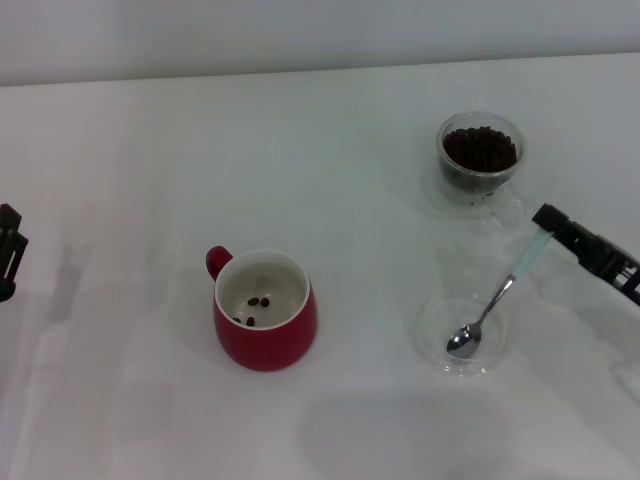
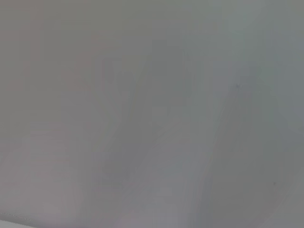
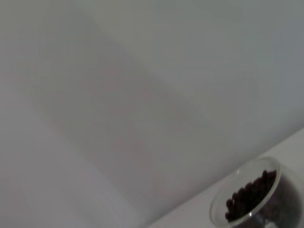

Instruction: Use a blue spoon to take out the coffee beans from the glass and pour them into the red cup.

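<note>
the right gripper, at the right edge of the head view, is clamped on the pale handle of the blue spoon, whose bowl rests in a clear saucer at lower right. the glass of coffee beans stands upper right; the red cup, holding a few beans, sits lower centre. the left gripper is at the left edge; i cannot tell its opening.

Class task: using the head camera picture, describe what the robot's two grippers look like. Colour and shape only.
Both are black and blocky. The right gripper is an elongated angular black body with ridged segments, entering from the right edge. The left gripper shows only as a small dark squarish piece at the left edge. No markings are visible.
</note>
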Available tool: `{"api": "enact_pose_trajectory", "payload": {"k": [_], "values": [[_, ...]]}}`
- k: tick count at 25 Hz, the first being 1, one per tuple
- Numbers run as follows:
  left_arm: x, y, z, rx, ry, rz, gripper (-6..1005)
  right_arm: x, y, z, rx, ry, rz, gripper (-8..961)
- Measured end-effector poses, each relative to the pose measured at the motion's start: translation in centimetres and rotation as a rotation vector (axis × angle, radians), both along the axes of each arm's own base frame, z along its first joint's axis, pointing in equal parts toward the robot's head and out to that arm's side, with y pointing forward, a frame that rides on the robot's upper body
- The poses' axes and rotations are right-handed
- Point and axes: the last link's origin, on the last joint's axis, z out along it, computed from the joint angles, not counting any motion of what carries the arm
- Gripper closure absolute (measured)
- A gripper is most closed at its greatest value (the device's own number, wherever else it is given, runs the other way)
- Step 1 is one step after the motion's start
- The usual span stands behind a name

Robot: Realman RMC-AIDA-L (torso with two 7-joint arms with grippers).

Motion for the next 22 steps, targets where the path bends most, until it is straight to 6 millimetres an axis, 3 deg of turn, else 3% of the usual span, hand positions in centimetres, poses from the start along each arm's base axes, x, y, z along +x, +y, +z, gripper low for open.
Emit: {"api": "enact_pose_trajectory", "payload": {"k": [8, 14, 22], "values": [[0.0, 0.0, 0.0, 0.0, 0.0, 0.0, 270, 0.0, 0.1, -0.4, -0.026, -0.02, 0.004, 795], [0.0, -0.1, 0.0, 0.0, 0.0, 0.001, 273, 0.2, 0.2, -0.1, 0.003, -0.042, 0.004, 700], [-0.1, -0.1, 0.0, 0.0, 0.0, 0.003, 272, 1.0, 1.6, 2.5, 0.216, -0.14, -0.024, 536]]}}
